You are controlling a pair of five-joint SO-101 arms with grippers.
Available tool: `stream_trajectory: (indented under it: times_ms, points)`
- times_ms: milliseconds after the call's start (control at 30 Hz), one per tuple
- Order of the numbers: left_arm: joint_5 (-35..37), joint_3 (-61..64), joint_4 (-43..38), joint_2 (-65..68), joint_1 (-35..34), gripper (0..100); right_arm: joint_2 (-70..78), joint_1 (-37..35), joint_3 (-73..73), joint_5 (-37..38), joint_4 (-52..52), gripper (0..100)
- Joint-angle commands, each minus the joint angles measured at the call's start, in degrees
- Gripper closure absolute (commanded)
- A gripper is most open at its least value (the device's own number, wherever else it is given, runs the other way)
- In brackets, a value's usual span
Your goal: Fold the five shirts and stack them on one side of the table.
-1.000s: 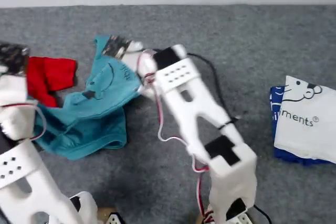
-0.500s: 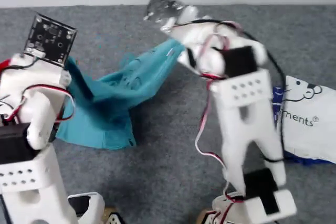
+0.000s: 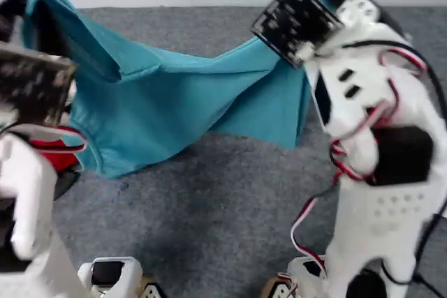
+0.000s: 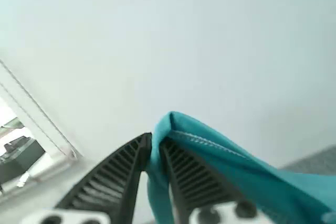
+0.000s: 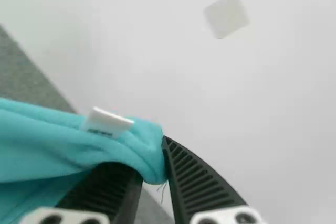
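Observation:
A teal shirt (image 3: pixel 174 102) hangs stretched in the air between both raised arms, well above the grey table (image 3: pixel 209 207). My left gripper (image 4: pixel 155 148) is shut on one corner of the teal shirt (image 4: pixel 220 156). My right gripper (image 5: pixel 157 163) is shut on another edge of the teal shirt (image 5: pixel 63 135), close to its white label (image 5: pixel 107 121). In the high view the left arm (image 3: pixel 31 158) stands at the left and the right arm (image 3: pixel 370 137) at the right. A red shirt (image 3: pixel 59 155) peeks out under the teal cloth at the left.
Both wrist views look toward a pale wall. In the high view the raised right arm covers the right side of the table. Bare grey table lies below the hanging cloth, in front of the arms' bases (image 3: pixel 112 273).
Both arms have lifted the teal shirt off the table and pulled it apart, left end up to the left, right end up to the right. The cloth now hangs spread.

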Motion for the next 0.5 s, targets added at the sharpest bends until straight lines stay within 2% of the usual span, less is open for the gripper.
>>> stream_trajectory:
  times_ms: [0, 233, 467]
  points:
    - [-0.09, -7.43, -1.58, -0.97, 0.00, 99, -5.05, 2.68, -2.46, 0.79, -1.19, 98.8]
    - [-6.95, -17.98, -1.23, -1.41, 0.00, 99, -14.64, 7.52, -2.37, 0.79, -0.75, 98.8]
    - [-8.44, -23.69, -1.23, -1.41, 0.00, 99, -22.73, 13.05, -2.37, 2.55, 7.69, 98.8]
